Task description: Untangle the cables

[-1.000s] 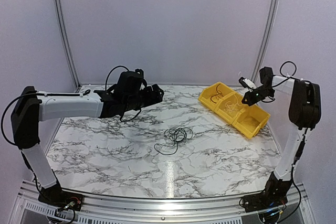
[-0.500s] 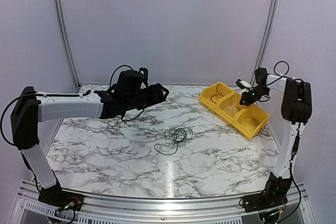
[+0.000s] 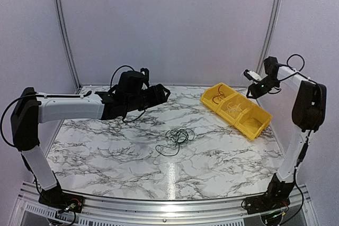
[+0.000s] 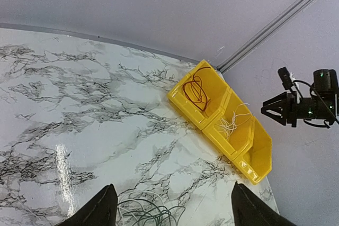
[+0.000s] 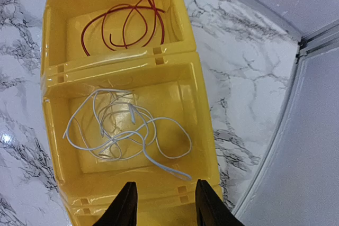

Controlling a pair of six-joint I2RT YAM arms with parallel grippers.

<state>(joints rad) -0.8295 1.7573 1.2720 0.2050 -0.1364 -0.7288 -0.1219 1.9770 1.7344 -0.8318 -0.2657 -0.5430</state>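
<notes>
The cables (image 3: 177, 137) lie in a loose dark tangle in the middle of the marble table; in the left wrist view the cables (image 4: 148, 213) show at the bottom edge, with a pale strand among them. My left gripper (image 3: 165, 93) hovers high over the table behind the tangle. It is open, and the left gripper (image 4: 172, 186) has nothing between its fingers. My right gripper (image 3: 250, 75) hangs above the yellow bins (image 3: 235, 110), open and empty. Below the right gripper (image 5: 165, 183) a white cable (image 5: 127, 128) lies in the middle bin.
Three joined yellow bins (image 5: 198, 130) stand at the back right. A red cable (image 5: 124, 22) lies coiled in the far one. The table's back rim and a wall post (image 5: 312, 46) run close behind the bins. The right gripper (image 4: 275, 110) also shows in the left wrist view.
My right gripper has opened, then risen and drawn back above the bins. The left arm has edged slightly to the right. The tangle has not moved.
</notes>
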